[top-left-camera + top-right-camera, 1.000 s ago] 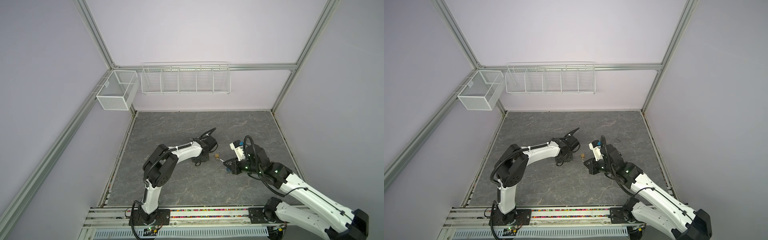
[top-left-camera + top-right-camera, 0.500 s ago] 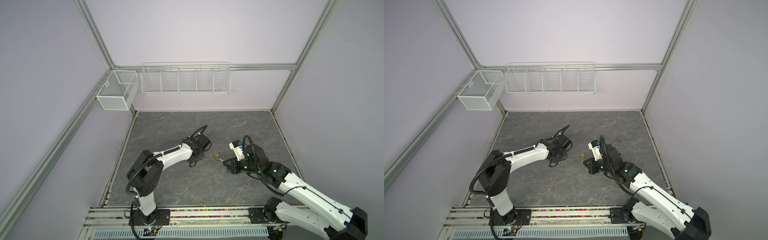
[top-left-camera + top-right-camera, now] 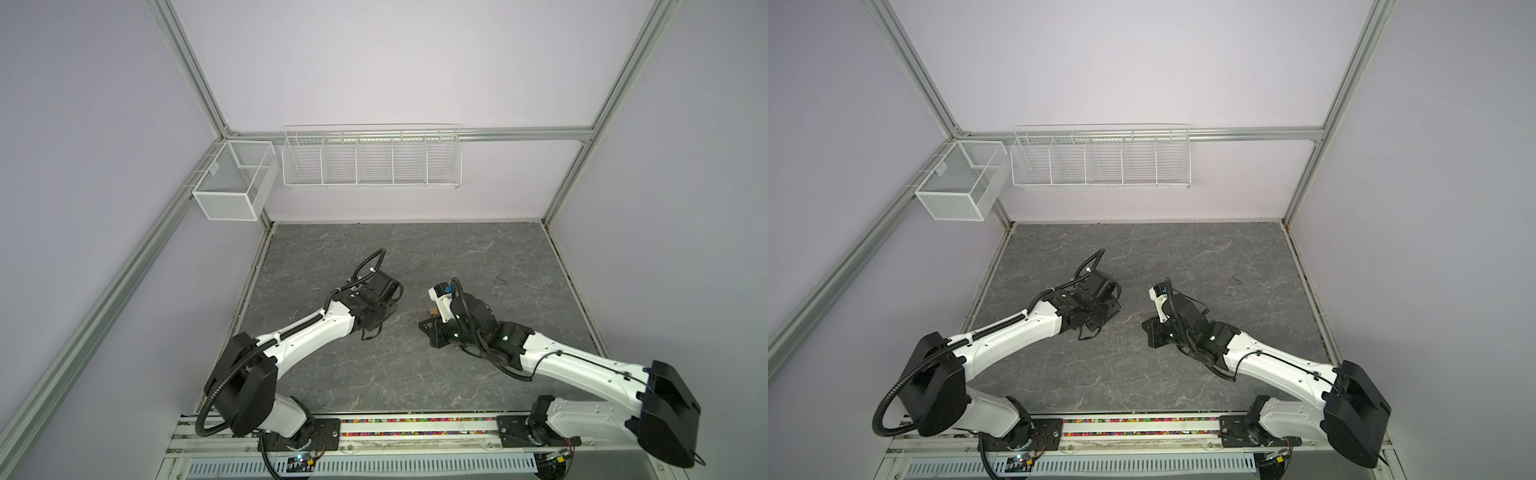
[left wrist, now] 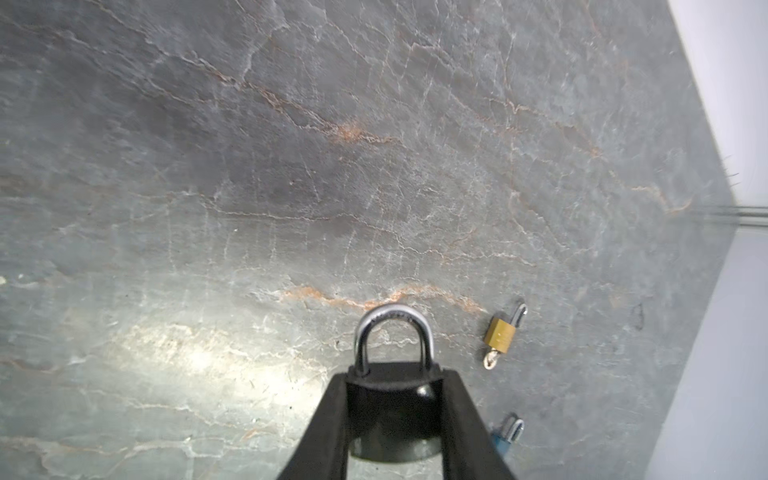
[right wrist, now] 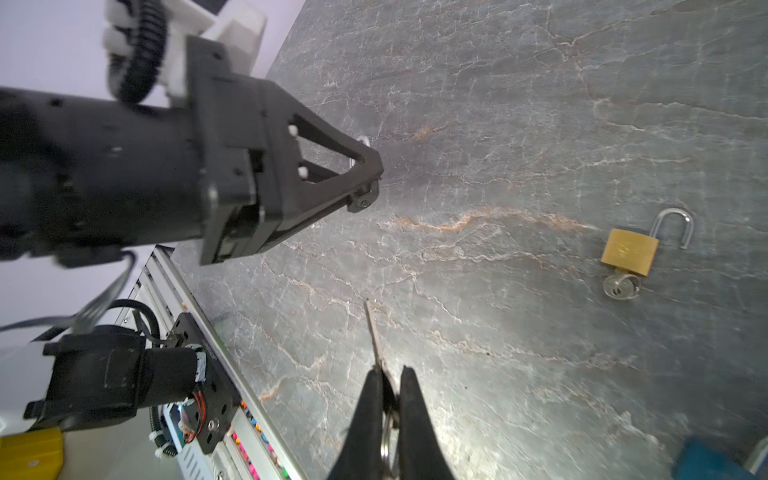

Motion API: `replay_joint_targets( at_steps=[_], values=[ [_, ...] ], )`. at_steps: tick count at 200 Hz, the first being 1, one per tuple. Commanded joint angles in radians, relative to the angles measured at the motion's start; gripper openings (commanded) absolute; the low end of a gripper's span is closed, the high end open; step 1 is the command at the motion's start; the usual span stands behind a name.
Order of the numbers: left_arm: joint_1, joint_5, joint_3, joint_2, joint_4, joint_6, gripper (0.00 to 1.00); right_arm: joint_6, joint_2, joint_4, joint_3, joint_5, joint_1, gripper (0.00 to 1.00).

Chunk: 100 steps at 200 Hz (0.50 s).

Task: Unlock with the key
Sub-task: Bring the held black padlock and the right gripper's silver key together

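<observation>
A black padlock [image 4: 395,399] with a silver shackle sits between the fingers of my left gripper [image 4: 395,374], which is shut on its body. The shackle points out past the fingertips. In the right wrist view the padlock's keyhole end [image 5: 363,201] shows at the tip of the left gripper. My right gripper [image 5: 390,372] is shut on a silver key [image 5: 374,332], whose blade sticks out toward the left gripper, with a gap of bare table between them. In both top views the left gripper [image 3: 388,309] and the right gripper [image 3: 428,328] face each other mid-table.
A brass padlock [image 5: 629,251] lies on the dark stone table [image 3: 415,374], its shackle open and a key in its base. A blue padlock [image 4: 505,436] lies near it. White wire baskets [image 3: 370,158] hang on the back wall.
My left arm has risen with the black padlock, shifting slightly to the left. The right arm has moved to the left and down a little.
</observation>
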Motion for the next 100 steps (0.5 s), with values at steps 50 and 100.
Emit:
replay_joint_targets(
  at_steps=[50,100],
  values=[
    [0.007,-0.054,-0.152,-0.198,0.115,-0.153,0.00,0.096,0.141,0.218,0.053,0.150,0.107,0.07],
    [0.007,-0.069,-0.193,-0.271,0.125,-0.199,0.00,0.125,0.237,0.248,0.109,0.194,0.158,0.06]
  ],
)
